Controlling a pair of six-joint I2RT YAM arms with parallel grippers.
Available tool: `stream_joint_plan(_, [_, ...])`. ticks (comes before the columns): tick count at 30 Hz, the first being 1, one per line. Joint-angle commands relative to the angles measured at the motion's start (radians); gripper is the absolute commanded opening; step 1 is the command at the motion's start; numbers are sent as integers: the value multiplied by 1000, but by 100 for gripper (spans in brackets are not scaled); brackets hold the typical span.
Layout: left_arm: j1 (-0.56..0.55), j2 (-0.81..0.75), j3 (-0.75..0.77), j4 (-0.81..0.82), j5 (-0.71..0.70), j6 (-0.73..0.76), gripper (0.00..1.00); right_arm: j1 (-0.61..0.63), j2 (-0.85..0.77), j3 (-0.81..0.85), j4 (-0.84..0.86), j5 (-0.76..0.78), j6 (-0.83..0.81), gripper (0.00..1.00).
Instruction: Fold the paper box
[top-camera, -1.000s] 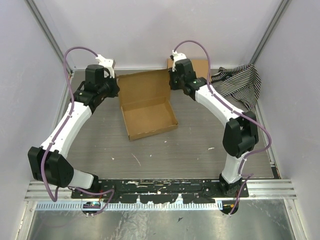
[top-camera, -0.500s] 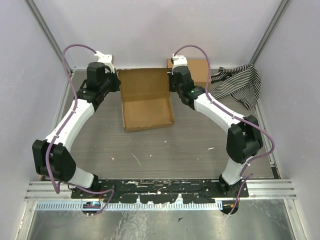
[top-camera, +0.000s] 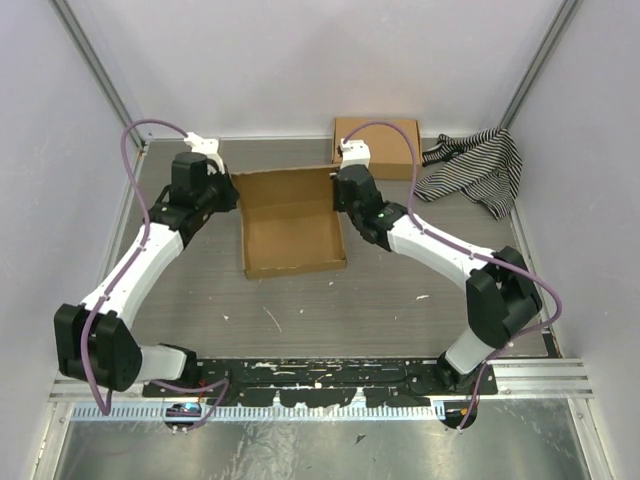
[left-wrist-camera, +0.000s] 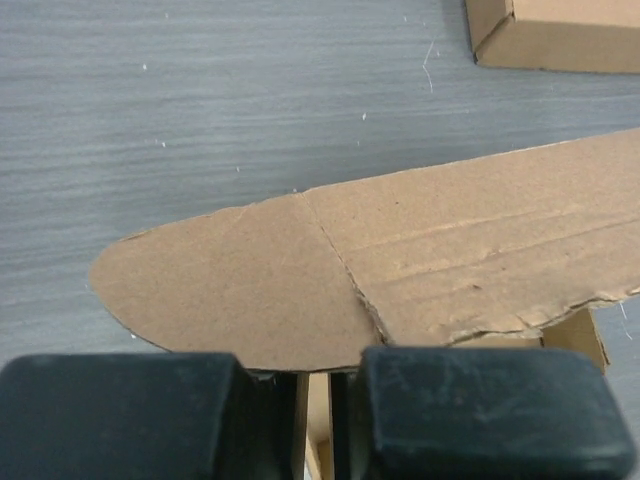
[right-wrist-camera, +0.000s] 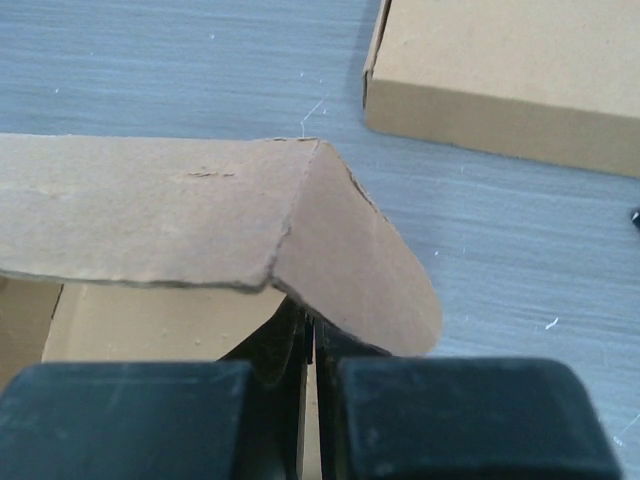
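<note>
Two cardboard boxes sit on the desk (top-camera: 330, 300). The paper box (top-camera: 295, 238) lies at the middle of the desk, between the two wrists. Its shallow tray is open to the top camera and shows only its own bare brown floor. Its lid rises from the far wall, with a rounded side flap at each end (each wrist view shows one of these close up). The second box (top-camera: 385, 150) is flat and closed, so its inside is hidden. It lies behind the paper box toward the far right, apart from it.

By count there are two boxes, one striped cloth (top-camera: 475, 170) bunched in the far right corner, and two arms.

The left arm (top-camera: 140, 265) reaches the lid's left end. Its jaws stand slightly apart with a cardboard edge in the gap, and I cannot tell whether they press on it. The right arm (top-camera: 430, 240) reaches the lid's right end. Its jaws are pressed almost together, pinching a thin cardboard edge of the paper box just below the rounded flap.

A second ago the paper box lay slanted, with its lid leaning back toward the far wall. Now it sits square to the desk's near edge and closer to the arms, with the lid more upright. Both wrists have drawn nearer. The second box, then mostly hidden behind the right wrist, now shows almost whole.
</note>
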Motion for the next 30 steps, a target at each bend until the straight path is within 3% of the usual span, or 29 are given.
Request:
stream_joint_plan(1, [-12,-67,-37,-72,27,-28,20,32,-85,-54,-24,2,65,9])
stream_joint_plan(8, [-11,-179,-85,-238,-5,-68,31,67,-176,-181,-117,-40,123,19])
stream_joint_plan(12, [-13,-263,-124,-336,-5,-110,40,94,-223,-212,-201,-58,151,43])
stream_joint_plan(15, [-12,-335,-133,-428,4,-154,45,114,-299,-224,-288,-46,167,52])
stream_joint_plan(22, [-11,-507,-105,-633,6,-215,51,116,-555,-253,-588,-75,243,58])
stream_joint_plan(26, [-12,-556,-101,-671,-1,-251,59,117,-693,-259,-688,-67,284,60])
stream_joint_plan(30, [-12,-522,-131,-609,52,-272,69,116,-654,-221,-678,-89,284,69])
